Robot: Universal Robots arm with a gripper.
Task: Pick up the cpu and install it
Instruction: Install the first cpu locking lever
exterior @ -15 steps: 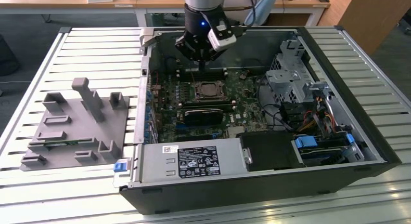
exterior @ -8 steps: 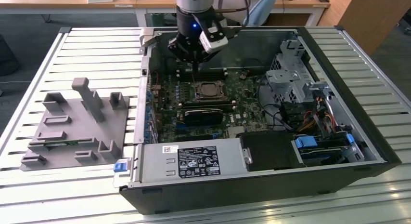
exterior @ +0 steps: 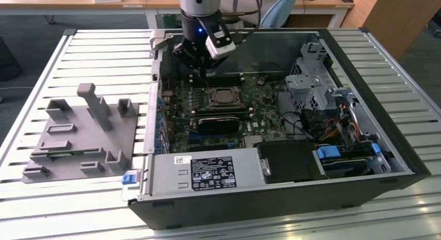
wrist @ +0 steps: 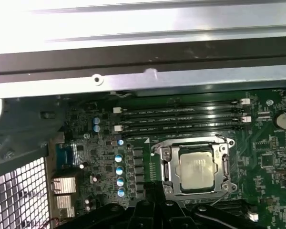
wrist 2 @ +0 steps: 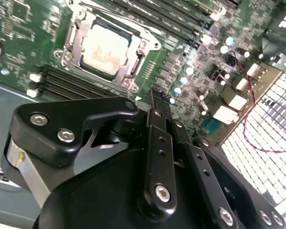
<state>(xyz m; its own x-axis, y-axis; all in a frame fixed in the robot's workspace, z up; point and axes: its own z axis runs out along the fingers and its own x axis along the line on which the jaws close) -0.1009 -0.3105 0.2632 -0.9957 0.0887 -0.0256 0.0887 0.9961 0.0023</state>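
Observation:
The cpu [exterior: 222, 97], a small square chip with a silvery top, lies flat inside the metal-framed socket [exterior: 222, 89] on the green motherboard [exterior: 206, 137]. Both wrist views show the cpu [wrist 2: 105, 47] [wrist: 196, 167] seated there, with the socket frame [wrist 2: 133, 71] around it. My gripper [exterior: 204, 70] hangs above the board just behind the socket, apart from the chip. Its black fingers [wrist 2: 158, 129] are pressed together at the tips with nothing between them. In the first wrist view the gripper [wrist: 154, 193] shows as a dark tip beside the socket.
The open computer case [exterior: 386, 162] lies on a slatted table. A grey tray [exterior: 76, 142] with upright fixtures sits at the exterior view's left. A power supply [exterior: 206, 174] fills the case's near side, a drive cage [exterior: 311, 85] its right. Memory slots [wrist: 181, 119] run beside the socket.

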